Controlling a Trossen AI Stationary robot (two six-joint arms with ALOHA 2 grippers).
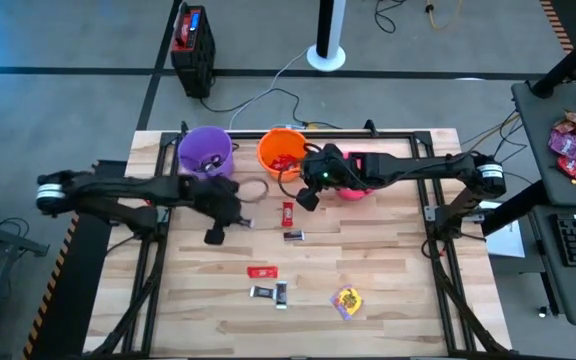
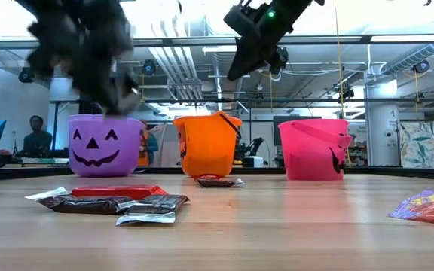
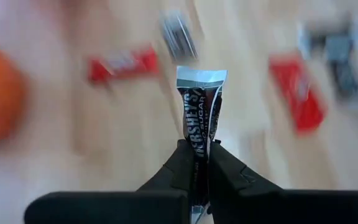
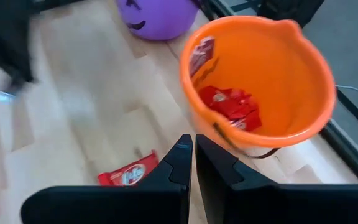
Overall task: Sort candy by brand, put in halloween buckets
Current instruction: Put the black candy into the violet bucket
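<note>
My left gripper (image 3: 197, 163) pinches a Hershey's bar (image 3: 199, 112) by 1 end — it could slip; right gripper (image 4: 193, 155) shut, empty.

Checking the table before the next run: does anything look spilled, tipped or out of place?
Nothing spilled: the purple bucket, orange bucket and pink bucket stand upright. Only unsorted candy lies loose on the table, such as a yellow packet.

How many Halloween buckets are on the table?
3, in a row along the table's far edge: the purple bucket on the left, the orange bucket in the middle, and the pink bucket on the right, mostly hidden under the right arm from above.
</note>
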